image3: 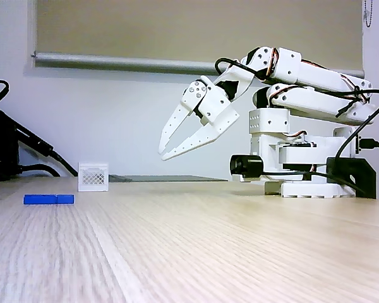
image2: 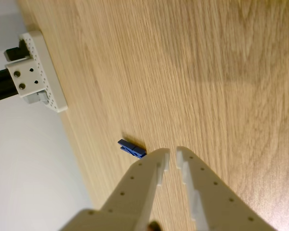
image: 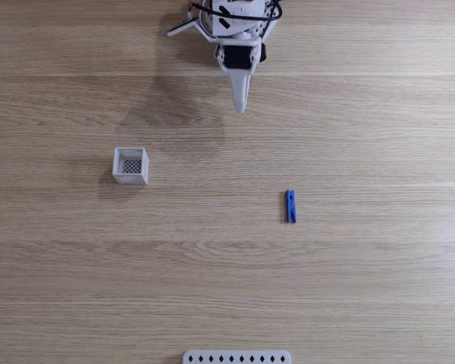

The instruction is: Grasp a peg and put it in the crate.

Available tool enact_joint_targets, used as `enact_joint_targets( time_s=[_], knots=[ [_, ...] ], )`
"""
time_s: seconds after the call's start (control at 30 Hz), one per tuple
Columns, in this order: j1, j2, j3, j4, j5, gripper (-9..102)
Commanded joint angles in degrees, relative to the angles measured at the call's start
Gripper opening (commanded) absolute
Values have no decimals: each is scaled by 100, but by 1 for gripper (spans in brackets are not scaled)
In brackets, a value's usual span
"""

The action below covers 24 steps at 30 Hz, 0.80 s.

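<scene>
In the wrist view the gripper (image2: pixel 172 153) shows a narrow gap between its fingertips and holds nothing; the peg (image2: pixel 132 148) lies on the table (image2: pixel 207 72) just at its 9 o'clock, apart from the tips. In a fixed view from above, the peg (image: pixel 290 206) sits at the gripper's (image: pixel 240 106) 5 o'clock, the crate (image: pixel 130 166) at its 8 o'clock, well apart from the peg.

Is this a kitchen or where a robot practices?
Probably a desk or small workshop for robot practice: a wooden table, a white robot arm with cables, and a window blind behind it.
</scene>
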Motion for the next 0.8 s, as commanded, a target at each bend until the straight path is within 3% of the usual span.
enact_joint_targets(
  time_s=[0.0, 0.23, 0.33, 0.47, 0.77],
  knots=[
    [-35, -141, -272, 9, -35, -1],
    [-35, -2452, -1389, 9, -114, -1],
    [-35, -3735, -2241, 18, -686, -1],
    [-35, -5186, -3542, 114, -2426, -1],
    [-35, -7594, -5722, 9, -7682, -1]
  ],
)
